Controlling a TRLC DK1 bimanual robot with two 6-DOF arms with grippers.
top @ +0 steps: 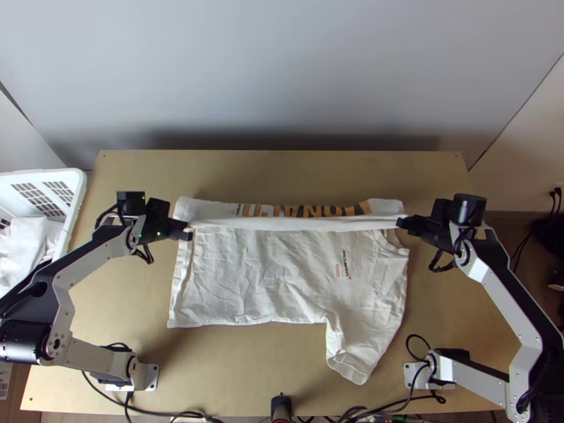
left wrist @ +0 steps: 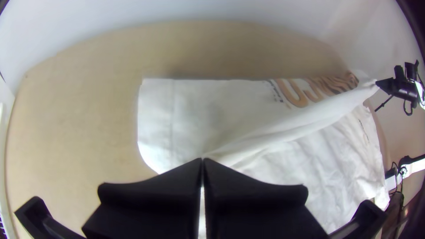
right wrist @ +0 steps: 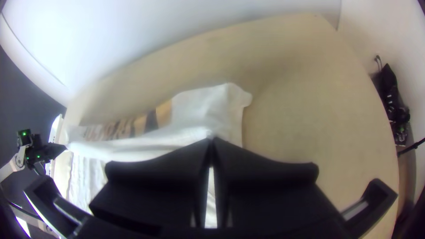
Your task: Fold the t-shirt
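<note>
T-shirt [top: 261, 275], partly folded and gripped at two places. The left end effector [top: 188, 230] and right end effector [top: 401, 223] were each closed on the cloth, a taut band [top: 282, 224] drawn between them. Beyond the band lay a narrow strip bearing orange-and-dark print [top: 321, 211]; on the near side a broad, wrinkled panel rested on the desk [top: 233, 359], one sleeve [top: 352, 356] pointing toward the near edge. The task was judged under way but well short of done: the current fold remained to be laid down, the sleeve tucked in, and the body reduced to a compact shape. Outermost stood a white basket [top: 78, 190].
</note>
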